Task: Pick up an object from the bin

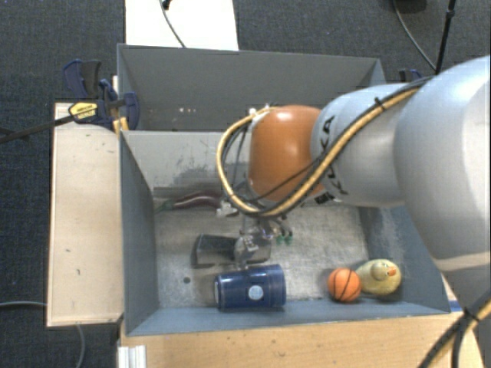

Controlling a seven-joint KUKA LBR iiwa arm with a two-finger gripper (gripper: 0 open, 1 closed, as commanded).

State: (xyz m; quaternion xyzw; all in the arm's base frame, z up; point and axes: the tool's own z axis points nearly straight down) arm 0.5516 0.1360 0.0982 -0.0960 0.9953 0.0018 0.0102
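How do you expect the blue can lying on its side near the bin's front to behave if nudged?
The blue can looks rigid and round, so it would probably roll. Lying along the bin's front wall, it could likely only roll rearward.

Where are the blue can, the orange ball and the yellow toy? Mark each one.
blue can [250, 289]: camera view, middle of its side, on the pale label.
orange ball [344, 284]: camera view, its centre.
yellow toy [380, 277]: camera view, its body.
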